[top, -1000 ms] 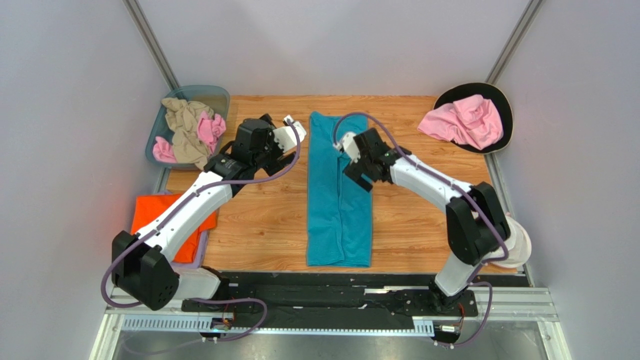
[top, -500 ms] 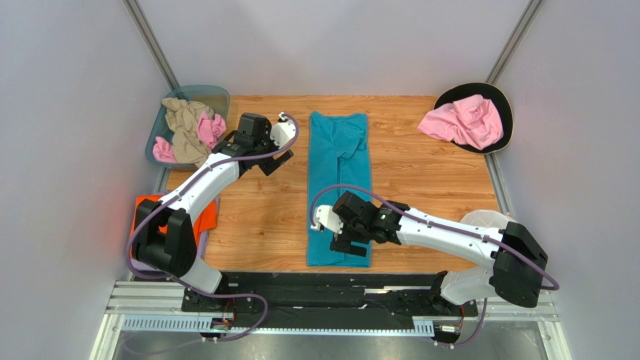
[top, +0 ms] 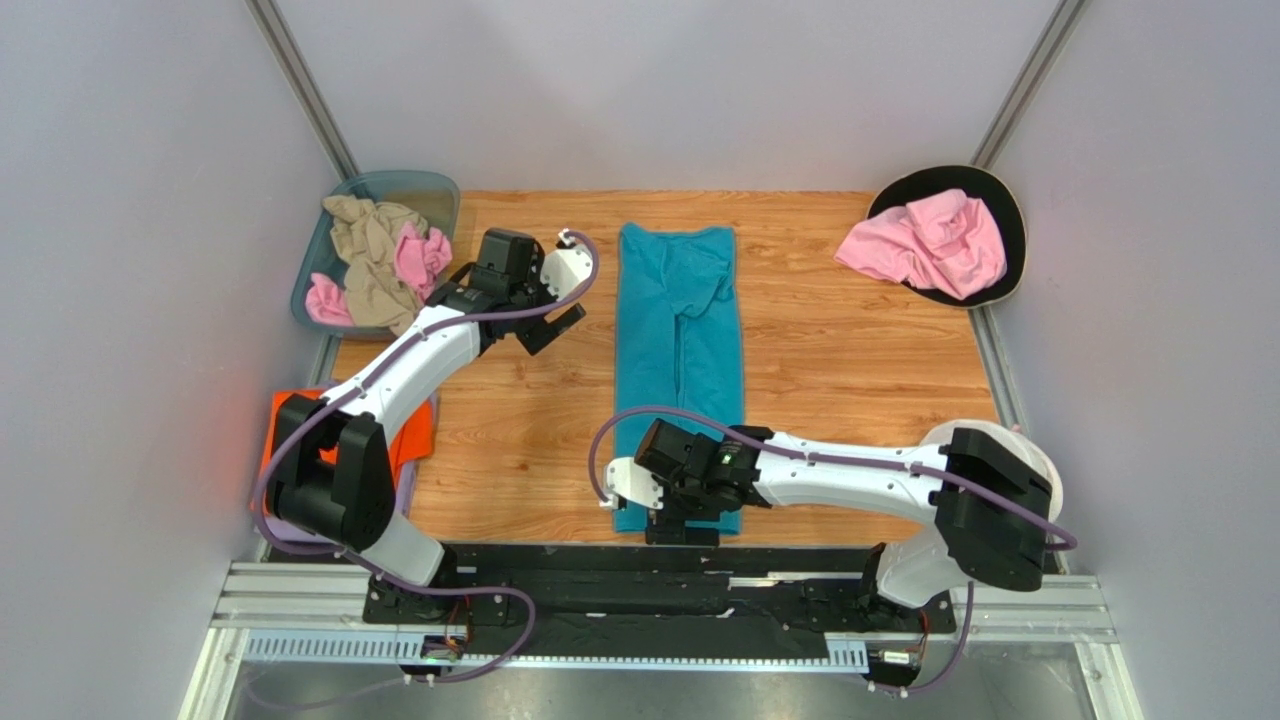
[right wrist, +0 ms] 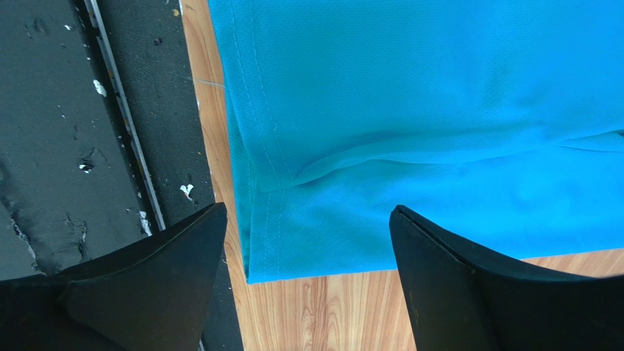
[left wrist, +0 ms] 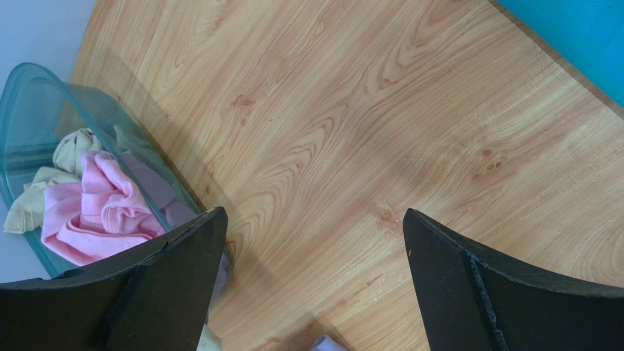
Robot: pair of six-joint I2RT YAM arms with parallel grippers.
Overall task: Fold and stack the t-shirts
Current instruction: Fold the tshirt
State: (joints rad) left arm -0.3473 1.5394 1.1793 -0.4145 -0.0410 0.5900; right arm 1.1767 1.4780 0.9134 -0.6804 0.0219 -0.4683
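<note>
wooden table: my right arm lies low along the front, right gripper wide over the teal t-shirt hem; left gripper, also wide, hangs near the bin.

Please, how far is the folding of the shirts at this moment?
Done: the teal shirt lies folded into a long strip; an orange shirt sits aside at the left. In hand: the right tool, open, hovers over the strip's near hem; the left tool hovers open beside the far end. Left: the pink shirt and those in the bin are crumpled.
</note>
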